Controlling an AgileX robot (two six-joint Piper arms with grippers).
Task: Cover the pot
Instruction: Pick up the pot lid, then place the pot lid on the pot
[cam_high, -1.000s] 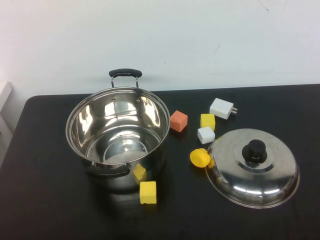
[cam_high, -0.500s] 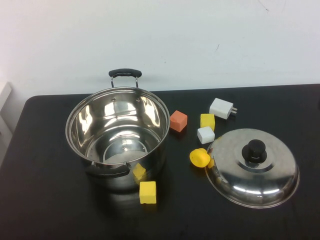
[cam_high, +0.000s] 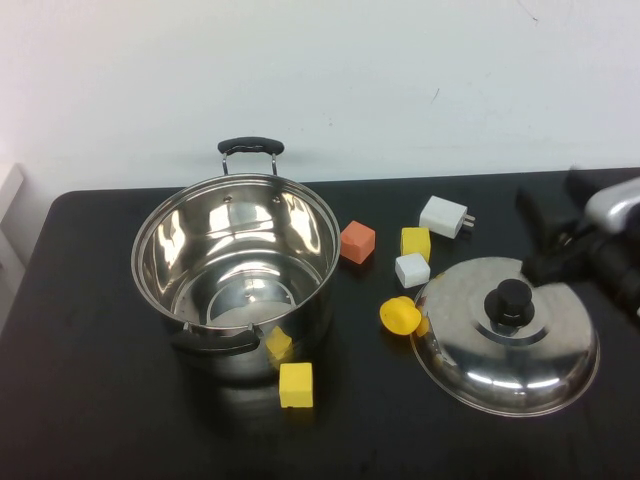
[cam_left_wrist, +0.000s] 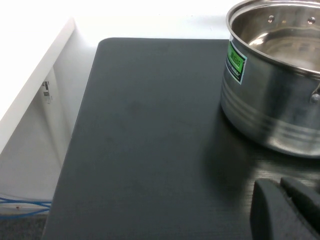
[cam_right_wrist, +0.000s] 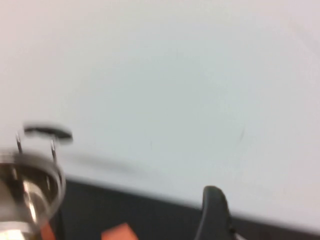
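High view: the pot (cam_high: 237, 268) stands upright and uncovered on the left half of the black table (cam_high: 90, 400), its two handles in line from near side to far side, nothing visibly inside. The lid (cam_high: 507, 335) rests knob-up on the right, apart from the pot, with the right gripper (cam_high: 545, 238) at the far right, fingers spread, just beyond it. Left wrist view alone shows the pot's green label (cam_left_wrist: 236, 61) and the left gripper (cam_left_wrist: 285, 210) low beside the pot; I cannot tell its finger state. Right wrist view is blurred: the pot's far handle (cam_right_wrist: 47, 133) and one dark finger (cam_right_wrist: 212, 212) show.
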